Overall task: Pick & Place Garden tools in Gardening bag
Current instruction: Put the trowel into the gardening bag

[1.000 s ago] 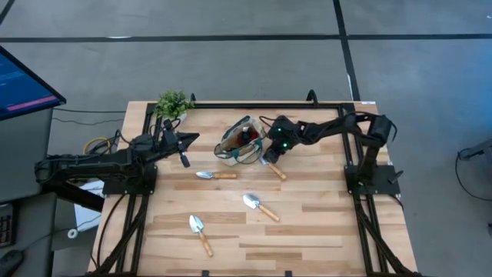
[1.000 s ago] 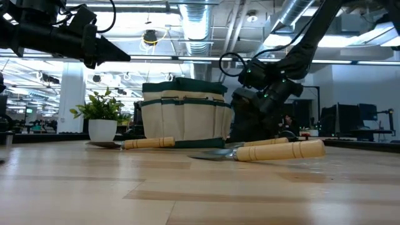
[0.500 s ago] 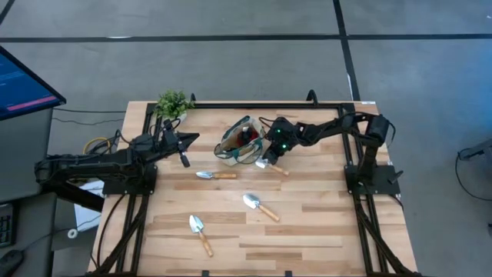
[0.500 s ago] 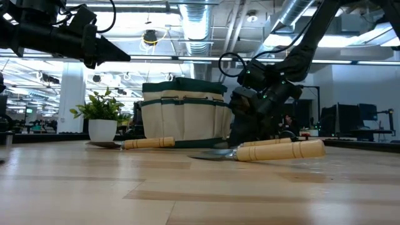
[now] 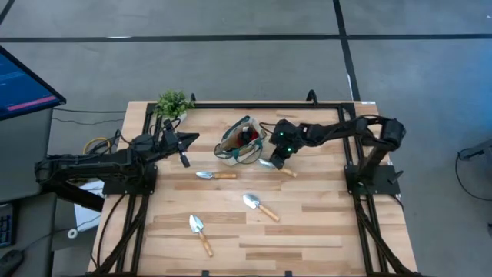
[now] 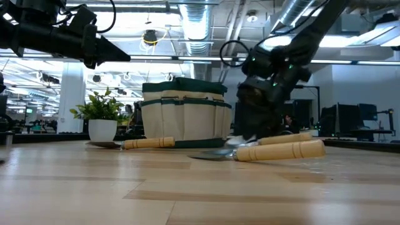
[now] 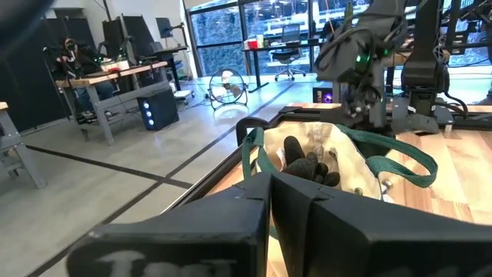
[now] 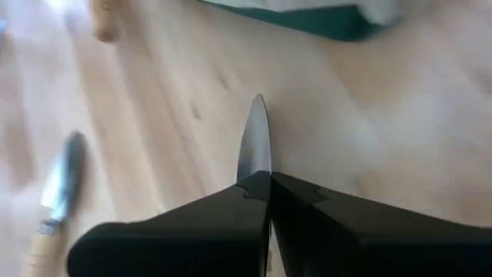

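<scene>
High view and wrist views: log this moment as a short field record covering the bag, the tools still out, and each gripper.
bag: gardening bag open at the table's back middle, dark items inside
held tool: trowel clamped blade-first in the right gripper, beside the bag, handle end low by the table
loose tools: three trowels on the table
left gripper: shut, empty, raised left of the bag
plant: potted plant at the back left corner

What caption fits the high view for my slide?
Right claw grips a trowel beside the gardening bag; three trowels lie loose on the table.
</scene>
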{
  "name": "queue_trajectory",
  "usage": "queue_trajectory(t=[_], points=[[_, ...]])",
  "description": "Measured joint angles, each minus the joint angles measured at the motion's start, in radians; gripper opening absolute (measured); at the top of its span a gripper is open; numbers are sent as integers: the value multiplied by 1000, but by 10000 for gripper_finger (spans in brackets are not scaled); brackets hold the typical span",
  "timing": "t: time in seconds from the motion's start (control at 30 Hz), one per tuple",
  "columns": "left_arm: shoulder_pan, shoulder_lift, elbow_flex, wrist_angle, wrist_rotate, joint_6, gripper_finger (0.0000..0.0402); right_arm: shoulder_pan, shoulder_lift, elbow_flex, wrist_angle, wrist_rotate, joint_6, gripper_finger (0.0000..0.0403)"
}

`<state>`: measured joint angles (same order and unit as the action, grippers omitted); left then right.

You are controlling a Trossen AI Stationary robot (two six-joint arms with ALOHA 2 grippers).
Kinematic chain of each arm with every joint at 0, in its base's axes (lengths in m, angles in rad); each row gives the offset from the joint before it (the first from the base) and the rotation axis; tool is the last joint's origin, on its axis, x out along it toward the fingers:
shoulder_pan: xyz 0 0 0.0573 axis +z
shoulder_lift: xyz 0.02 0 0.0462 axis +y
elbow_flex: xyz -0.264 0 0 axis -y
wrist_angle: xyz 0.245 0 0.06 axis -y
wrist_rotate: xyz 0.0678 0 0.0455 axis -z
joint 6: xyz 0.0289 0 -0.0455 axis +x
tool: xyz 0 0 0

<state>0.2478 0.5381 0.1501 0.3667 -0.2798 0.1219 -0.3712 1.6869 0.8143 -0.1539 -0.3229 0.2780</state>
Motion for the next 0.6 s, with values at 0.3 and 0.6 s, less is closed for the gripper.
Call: queue_trajectory(t=[0.3,0.6], points=[[0,0,0,0,0,0,2,12,-241,-2,-78,142,-53,0],[0,0,0,0,0,0,2,28,-494,0,-88,219,-88,0]])
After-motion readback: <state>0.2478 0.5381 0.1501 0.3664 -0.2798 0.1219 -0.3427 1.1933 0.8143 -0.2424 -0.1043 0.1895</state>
